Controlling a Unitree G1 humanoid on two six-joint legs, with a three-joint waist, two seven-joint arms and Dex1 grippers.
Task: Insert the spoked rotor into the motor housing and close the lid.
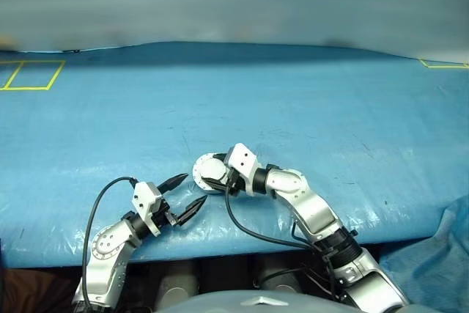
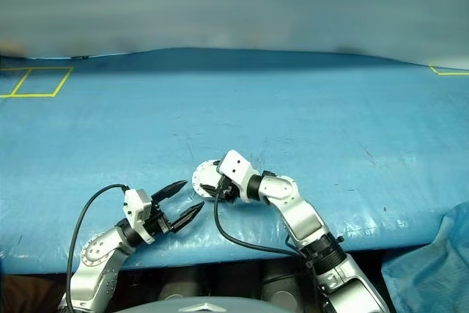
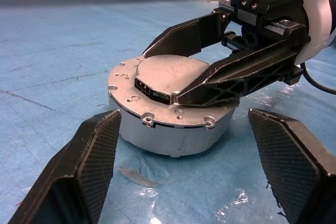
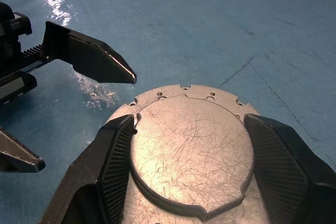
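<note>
The silver motor housing [image 3: 173, 137] stands on the blue cover close to the table's front edge. Its grey lid [image 4: 189, 150] lies flat and closed on top. The spoked rotor is hidden. My right gripper [image 3: 161, 77] reaches over the housing from the right. Its two fingers lie on the lid, one against each side of the raised centre. My left gripper [image 1: 194, 188] hangs just to the left of the housing and nearer to me, level with it. It is open and points at the housing wall with nothing between its fingers [image 3: 94, 156].
A blue wrinkled sheet [image 1: 293, 100] covers the whole table. Yellow tape marks lie at the far left [image 1: 33, 75] and far right [image 1: 443, 64]. The table's front edge [image 1: 220, 251] runs just below the grippers. Bunched blue cloth [image 1: 440, 254] hangs at the right corner.
</note>
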